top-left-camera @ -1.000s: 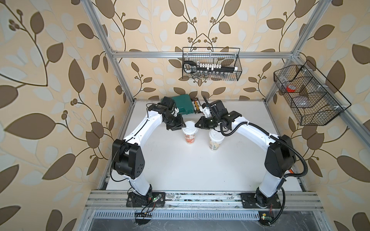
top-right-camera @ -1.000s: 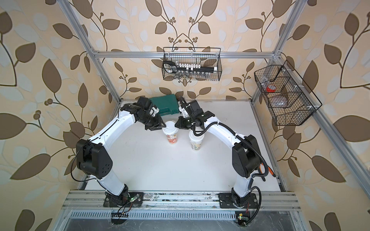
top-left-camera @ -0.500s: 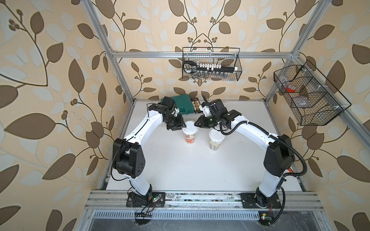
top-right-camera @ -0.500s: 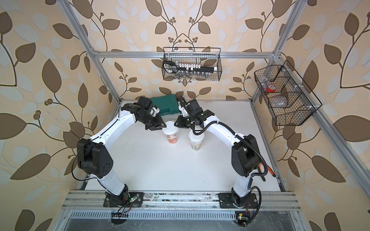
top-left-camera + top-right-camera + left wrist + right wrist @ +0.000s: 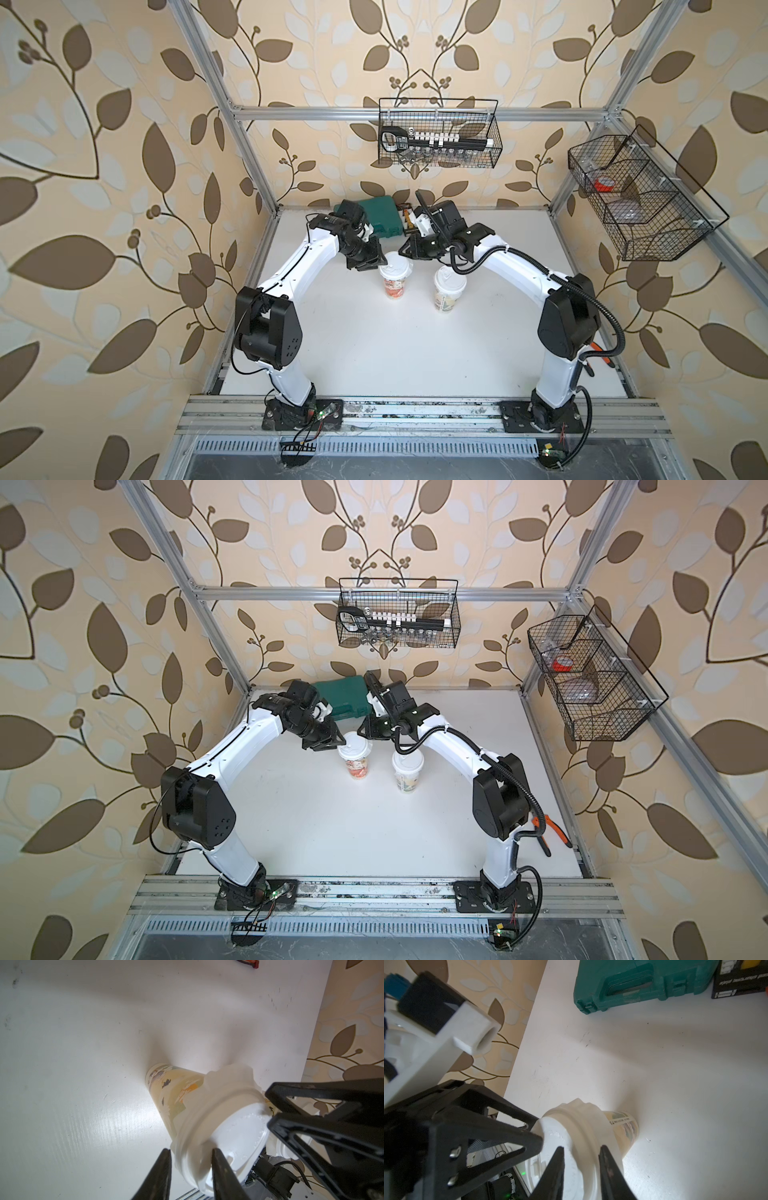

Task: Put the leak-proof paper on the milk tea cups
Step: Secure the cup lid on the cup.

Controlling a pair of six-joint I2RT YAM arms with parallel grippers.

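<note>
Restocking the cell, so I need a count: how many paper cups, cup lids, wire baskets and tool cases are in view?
Paper cups: 2
White lids: 2
Wire baskets: 2
Teal tool case: 1
Total: 7

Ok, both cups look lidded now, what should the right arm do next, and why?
Probably lift the right gripper straight off the white lid: its fingers stand apart astride the rim, the leak-proof paper already frills out beneath the lid, and the left gripper seems to pinch the opposite edge, steadying the red-orange cup.
</note>
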